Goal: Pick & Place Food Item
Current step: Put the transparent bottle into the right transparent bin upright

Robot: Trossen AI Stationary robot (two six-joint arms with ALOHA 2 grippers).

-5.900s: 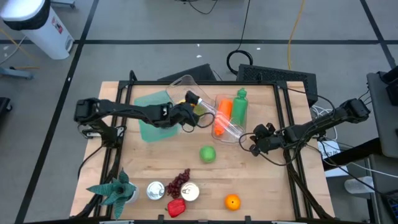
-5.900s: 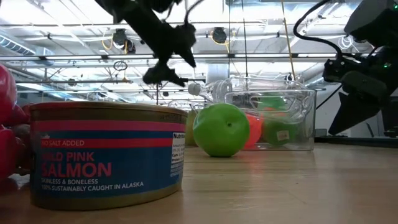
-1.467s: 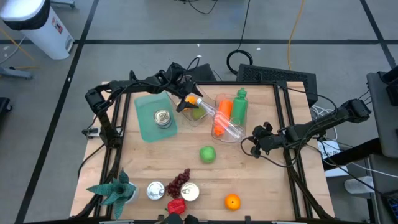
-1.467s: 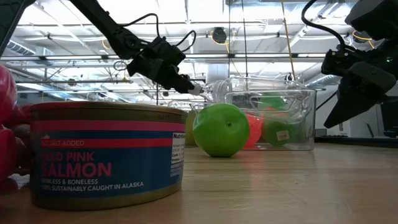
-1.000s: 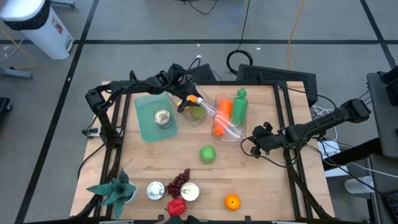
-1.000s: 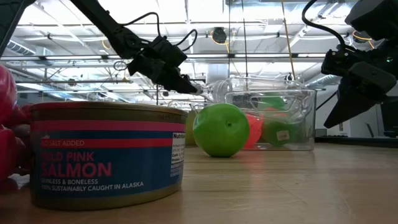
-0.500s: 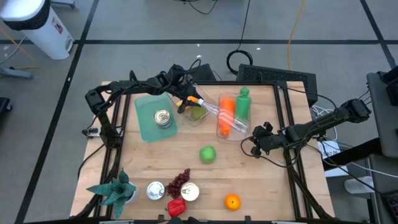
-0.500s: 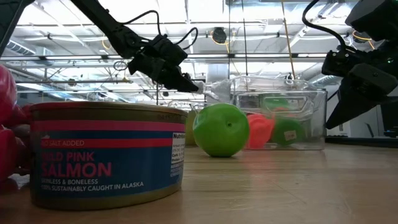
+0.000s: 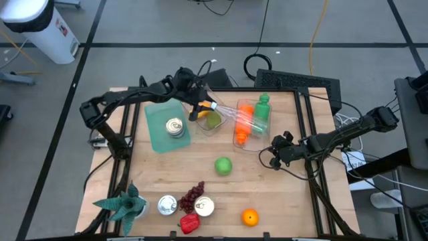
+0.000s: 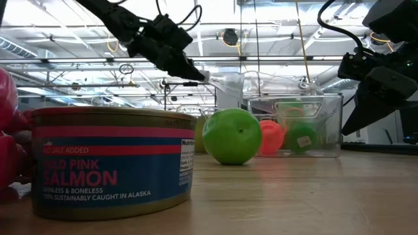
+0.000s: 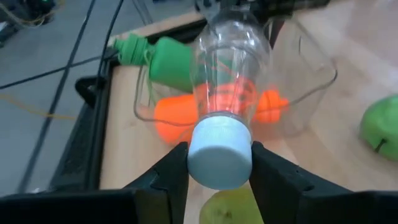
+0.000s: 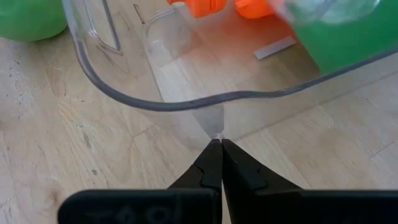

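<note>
Clamping the clear bottle's white cap [image 11: 219, 154], the left gripper [image 9: 204, 106] holds it above the clear bin [image 9: 251, 139], right gripper [image 12: 216, 163] pinched shut nearby.

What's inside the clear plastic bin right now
The clear plastic bin holds an orange bottle and a green bottle-shaped toy. A clear bottle, shut in the left tool, overlaps them; anything beneath them is hidden.

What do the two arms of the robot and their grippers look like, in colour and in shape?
Both arms are black and slender, built of jointed segments, with thin black cables looping along them. The left gripper ends in two dark, tapering fingers with smooth flat faces. The right gripper has the same black fingers, narrowing to fine tips. Faint raised lettering is visible on the right gripper.
</note>
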